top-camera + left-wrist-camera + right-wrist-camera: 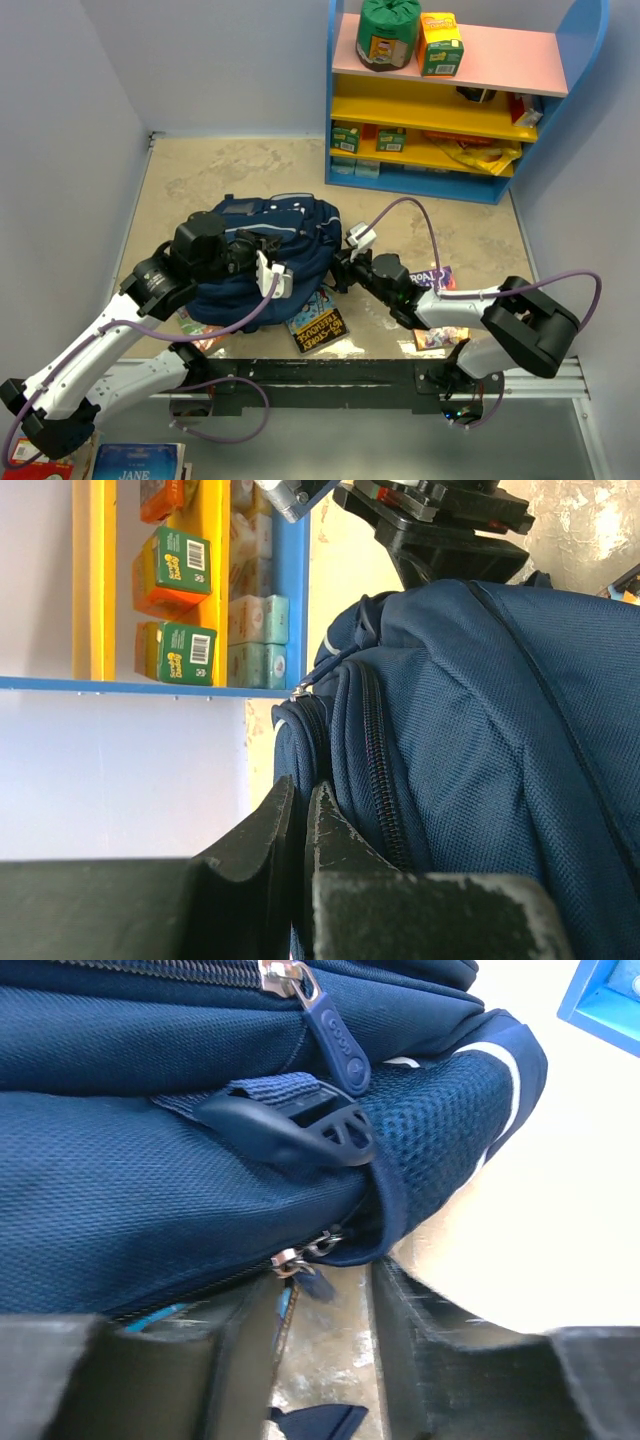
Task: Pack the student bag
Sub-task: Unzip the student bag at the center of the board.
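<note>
The student bag (300,225), a navy blue backpack, lies on the table between my two arms. My left gripper (268,246) rests on its top. In the left wrist view the left gripper (303,785) is shut, with a thin fold of the bag's (480,740) fabric between its fingers, beside a closed zipper. My right gripper (345,268) is at the bag's right side. In the right wrist view the right gripper (325,1275) is open, and a small metal zipper slider (290,1258) with a blue pull hangs by its left finger at the bag's (130,1180) lower edge.
A black strap buckle (300,1125) and a second zipper pull (335,1035) sit above the right jaws. A blue shelf unit (460,100) with boxes stands at the back right. Books lie under the bag's front edge (320,325), by the right arm (432,278) and at the near left (135,462).
</note>
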